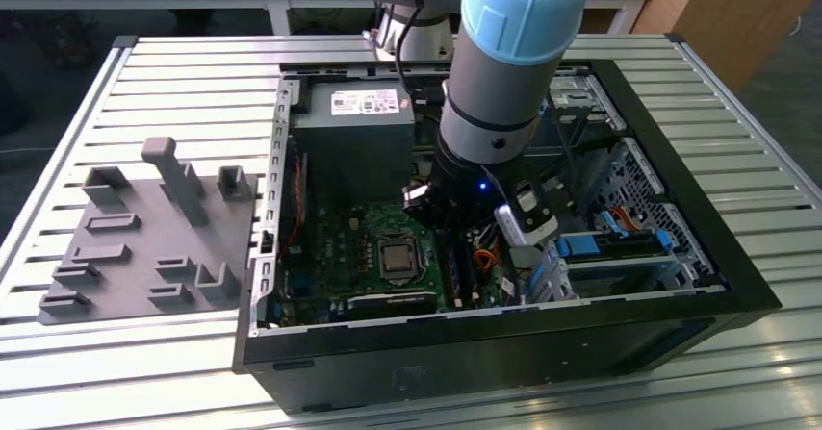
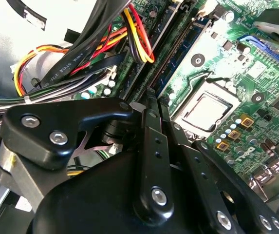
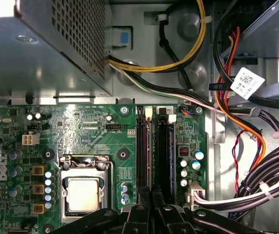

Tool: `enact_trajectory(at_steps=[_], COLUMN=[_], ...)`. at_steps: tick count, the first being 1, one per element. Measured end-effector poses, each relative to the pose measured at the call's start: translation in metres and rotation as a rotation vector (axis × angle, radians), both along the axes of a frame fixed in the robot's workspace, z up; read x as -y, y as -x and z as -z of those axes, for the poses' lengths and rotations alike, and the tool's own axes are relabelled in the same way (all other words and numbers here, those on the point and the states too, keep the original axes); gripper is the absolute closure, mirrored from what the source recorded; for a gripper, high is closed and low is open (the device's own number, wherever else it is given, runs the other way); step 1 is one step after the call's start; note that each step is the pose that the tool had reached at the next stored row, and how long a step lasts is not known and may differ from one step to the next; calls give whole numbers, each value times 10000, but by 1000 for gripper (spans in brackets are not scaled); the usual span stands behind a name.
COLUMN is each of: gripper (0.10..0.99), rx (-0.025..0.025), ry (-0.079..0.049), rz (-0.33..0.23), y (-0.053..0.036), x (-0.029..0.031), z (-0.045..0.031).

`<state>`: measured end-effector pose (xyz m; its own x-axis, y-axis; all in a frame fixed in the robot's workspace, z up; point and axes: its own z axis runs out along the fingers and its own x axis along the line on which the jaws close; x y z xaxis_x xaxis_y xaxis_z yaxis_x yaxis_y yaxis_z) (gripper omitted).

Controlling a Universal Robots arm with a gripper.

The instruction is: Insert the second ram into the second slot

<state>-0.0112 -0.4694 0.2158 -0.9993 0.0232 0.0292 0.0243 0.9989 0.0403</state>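
A slatted metal worktop (image 1: 167,74) carries an open black computer case (image 1: 719,286) and, toward the exterior view's left, a grey fixture plate (image 1: 141,247) with upright pegs. The arm (image 1: 514,55) reaches down into the case, over the green motherboard (image 1: 346,247). The pincer (image 3: 151,207) sits low over the two black memory slots (image 3: 154,146) beside the processor socket (image 3: 83,192); in both wrist views its black fingers (image 2: 151,146) stand close together right at the slots' near end. Whether they clamp anything I cannot tell. The second ram (image 3: 163,151) appears as a dark stick standing in the slot farther from the socket, running lengthwise away from the pincer. Bundled yellow, orange and black cables (image 3: 236,97) loop beside the slots, near the grey power supply (image 3: 42,48).
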Motion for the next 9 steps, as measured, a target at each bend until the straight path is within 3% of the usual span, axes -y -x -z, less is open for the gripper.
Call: enact_trajectory(at_steps=[8,9], gripper=[937,878], rx=[0,0], ry=[0,-1], rz=[7,7], y=[0,0], x=[0,0], z=[1,1])
